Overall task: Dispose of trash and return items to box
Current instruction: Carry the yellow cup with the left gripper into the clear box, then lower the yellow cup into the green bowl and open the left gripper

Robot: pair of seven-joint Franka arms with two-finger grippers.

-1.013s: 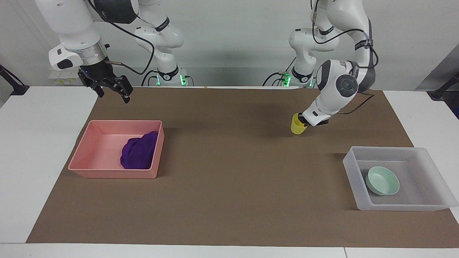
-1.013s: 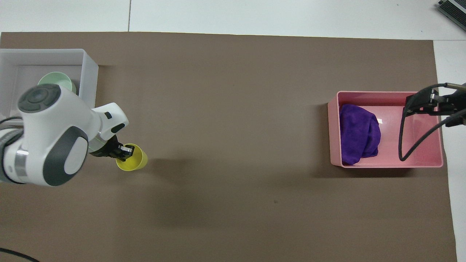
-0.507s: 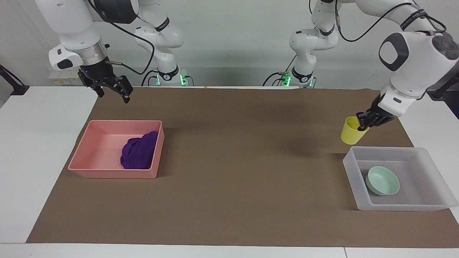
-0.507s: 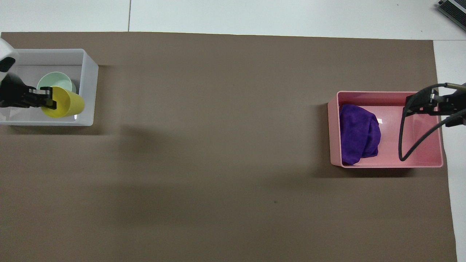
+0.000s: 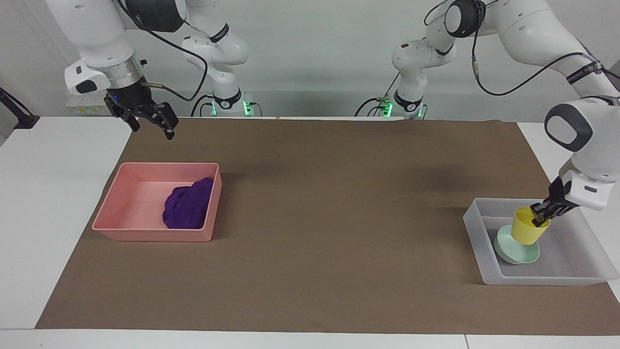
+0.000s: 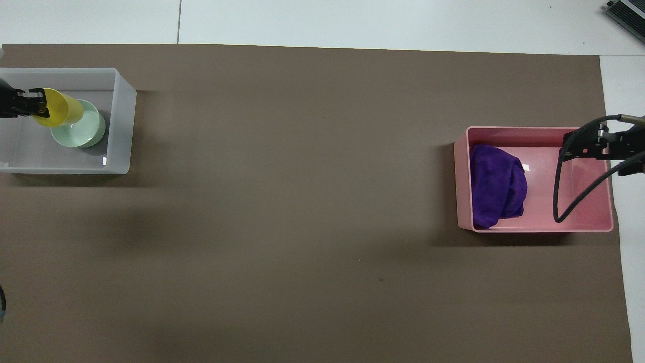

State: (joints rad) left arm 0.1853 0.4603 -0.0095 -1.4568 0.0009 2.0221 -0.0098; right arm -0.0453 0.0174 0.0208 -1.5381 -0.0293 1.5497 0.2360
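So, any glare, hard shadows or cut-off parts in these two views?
Facing view: even light, soft shadows beside the pink bin and the box, everything sharp. Overhead view: one small glint on the box wall; the left gripper with the yellow cup sits at the frame edge, its arm cut off.

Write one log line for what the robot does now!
left pincer: shut on yellow cup, over green bowl in box | right pincer: open, waiting

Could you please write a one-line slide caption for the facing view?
Left gripper lowers yellow cup over green bowl in translucent box.
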